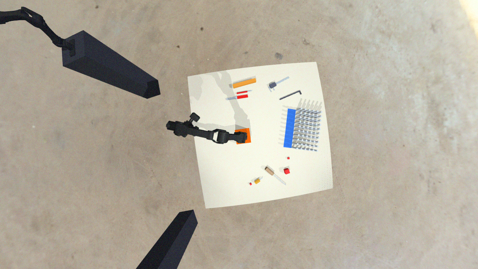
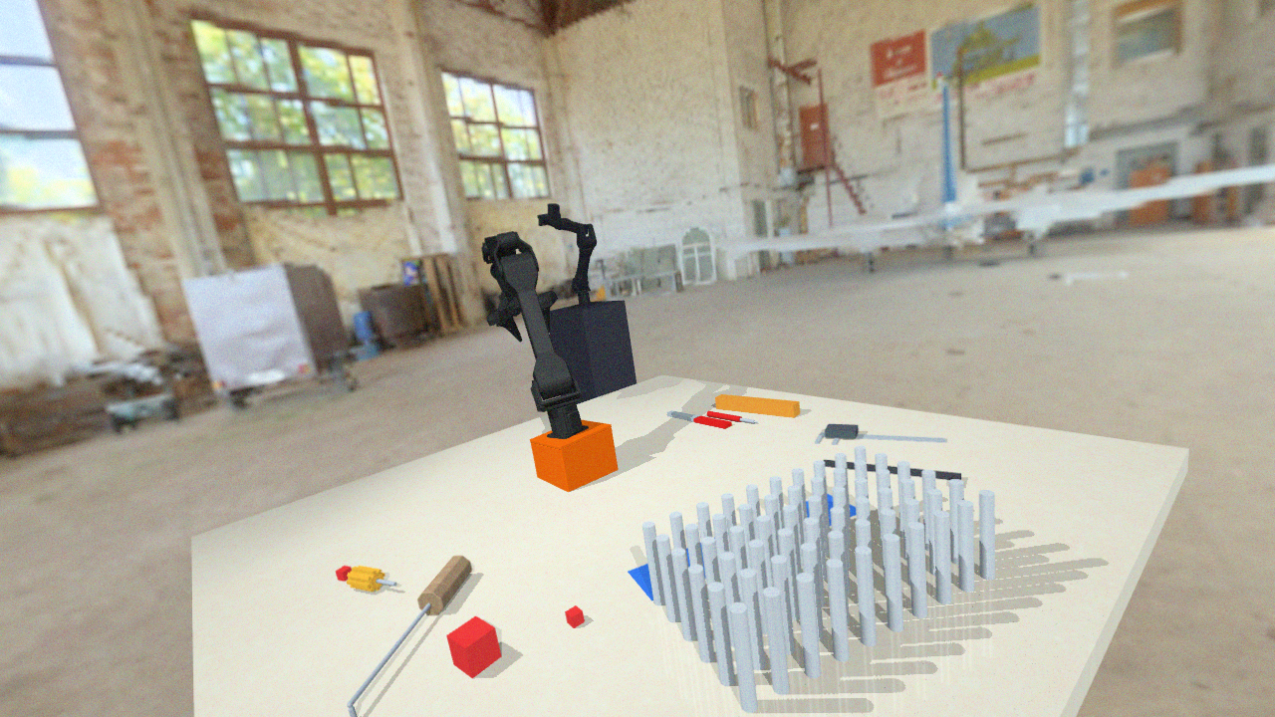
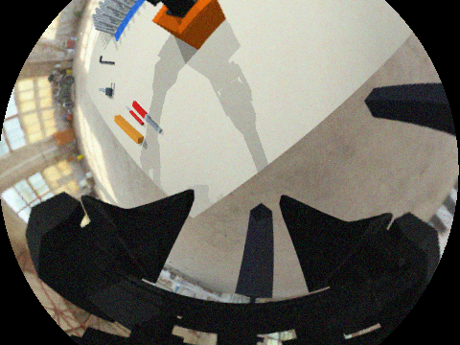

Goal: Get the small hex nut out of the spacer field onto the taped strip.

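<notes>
The metal spacers (image 1: 306, 128) (image 2: 743, 659) stand upright in a dense field. The blue taped strip (image 1: 289, 127) (image 2: 639, 578) (image 3: 126, 25) lies along the side facing the arm. The hex nut cannot be made out. A tool with a wooden handle (image 1: 269, 170) (image 2: 445, 584) and a long thin shaft lies outside the field; its tip looks bent in the exterior view. A black L-shaped key (image 1: 289, 95) (image 3: 107, 61) lies beside the field. My gripper (image 3: 237, 197) is open and empty, raised and folded back far from the spacers and tools.
An orange base block (image 1: 248, 138) (image 2: 575, 459) carries my arm. An orange bar (image 1: 244, 82) (image 2: 757, 406), red-handled tools (image 1: 242, 96) and a dark-headed caliper (image 1: 272, 85) (image 2: 841, 431) lie on one side. A yellow screwdriver (image 2: 365, 579) and red cubes (image 1: 286, 170) (image 2: 474, 646) lie on the other.
</notes>
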`<state>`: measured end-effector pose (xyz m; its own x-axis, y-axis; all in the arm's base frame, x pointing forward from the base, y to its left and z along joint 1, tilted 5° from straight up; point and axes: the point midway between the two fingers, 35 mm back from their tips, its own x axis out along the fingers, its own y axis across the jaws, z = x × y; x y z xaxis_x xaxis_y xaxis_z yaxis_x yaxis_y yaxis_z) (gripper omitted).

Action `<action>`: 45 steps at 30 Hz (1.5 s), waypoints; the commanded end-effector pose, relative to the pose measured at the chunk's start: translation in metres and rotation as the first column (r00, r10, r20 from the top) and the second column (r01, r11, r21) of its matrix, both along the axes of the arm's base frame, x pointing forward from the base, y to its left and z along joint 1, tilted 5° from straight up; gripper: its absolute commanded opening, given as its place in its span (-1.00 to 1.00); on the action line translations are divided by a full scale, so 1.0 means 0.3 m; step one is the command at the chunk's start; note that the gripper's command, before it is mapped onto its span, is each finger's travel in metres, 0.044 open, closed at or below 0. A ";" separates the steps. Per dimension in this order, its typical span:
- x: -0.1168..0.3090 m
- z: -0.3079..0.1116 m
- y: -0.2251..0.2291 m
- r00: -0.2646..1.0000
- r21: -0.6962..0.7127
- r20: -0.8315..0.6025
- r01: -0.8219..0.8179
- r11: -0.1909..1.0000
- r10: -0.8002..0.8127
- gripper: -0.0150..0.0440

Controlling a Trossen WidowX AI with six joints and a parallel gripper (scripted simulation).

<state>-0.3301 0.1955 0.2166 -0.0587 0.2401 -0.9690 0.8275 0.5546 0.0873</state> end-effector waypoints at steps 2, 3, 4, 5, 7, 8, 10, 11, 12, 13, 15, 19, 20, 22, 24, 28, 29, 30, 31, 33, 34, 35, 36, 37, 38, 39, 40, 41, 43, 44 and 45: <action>0.010 -0.011 0.015 1.000 -0.013 -0.015 0.027 1.000 -0.027 1.00; 0.024 -0.024 0.042 0.997 -0.023 -0.033 0.072 0.997 -0.073 1.00; 0.045 -0.038 0.089 0.988 -0.024 -0.055 0.145 0.989 -0.147 1.00; 0.068 -0.051 0.140 0.971 -0.022 -0.076 0.224 0.974 -0.225 1.00; 0.123 -0.077 0.240 0.919 -0.021 -0.118 0.375 0.927 -0.375 1.00; 0.154 -0.090 0.288 0.884 -0.022 -0.140 0.447 0.894 -0.446 1.00; 0.212 -0.111 0.365 0.812 -0.028 -0.176 0.561 0.827 -0.557 1.00; 0.248 -0.121 0.404 0.767 -0.031 -0.193 0.619 0.785 -0.612 1.00; 0.286 -0.131 0.440 0.718 -0.035 -0.210 0.673 0.739 -0.663 1.00; 0.325 -0.140 0.475 0.667 -0.041 -0.227 0.722 0.691 -0.710 1.00; 0.404 -0.159 0.537 0.557 -0.053 -0.258 0.807 0.588 -0.789 1.00; 0.574 -0.195 0.639 0.317 -0.087 -0.318 0.929 0.361 -0.893 1.00; 0.618 -0.204 0.660 0.254 -0.097 -0.332 0.949 0.300 -0.909 1.00; 0.708 -0.224 0.702 0.125 -0.122 -0.362 0.976 0.180 -0.924 1.00; 0.800 -0.243 0.735 -0.004 -0.151 -0.389 0.987 0.060 -0.921 1.00; 0.994 -0.280 0.781 -0.255 -0.216 -0.435 0.961 -0.175 -0.863 1.00; 1.043 -0.289 0.787 -0.315 -0.233 -0.445 0.945 -0.231 -0.838 1.00; 1.093 -0.298 0.792 -0.372 -0.252 -0.454 0.925 -0.284 -0.809 1.00; 1.143 -0.308 0.792 -0.421 -0.264 -0.459 0.905 -0.333 -0.782 1.00; 1.243 -0.326 0.789 -0.521 -0.297 -0.470 0.854 -0.428 -0.713 1.00; 1.293 -0.334 0.785 -0.570 -0.317 -0.476 0.822 -0.473 -0.670 1.00; 1.343 -0.343 0.780 -0.616 -0.337 -0.481 0.787 -0.517 -0.624 1.00; 1.393 -0.351 0.773 -0.659 -0.358 -0.485 0.750 -0.557 -0.575 1.00; 1.442 -0.359 0.763 -0.698 -0.379 -0.488 0.710 -0.594 -0.524 1.00; 1.491 -0.366 0.752 -0.734 -0.400 -0.490 0.669 -0.627 -0.470 1.00; 1.540 -0.374 0.739 -0.766 -0.421 -0.491 0.625 -0.657 -0.414 1.00; 1.588 -0.382 0.724 -0.795 -0.443 -0.491 0.579 -0.684 -0.356 1.00; 1.635 -0.390 0.704 -0.822 -0.465 -0.486 0.531 -0.709 -0.297 1.00; 1.725 -0.405 0.659 -0.864 -0.508 -0.472 0.430 -0.746 -0.176 1.00; 1.769 -0.413 0.634 -0.879 -0.530 -0.463 0.378 -0.759 -0.114 1.00; 1.812 -0.421 0.608 -0.890 -0.551 -0.454 0.325 -0.769 -0.051 1.00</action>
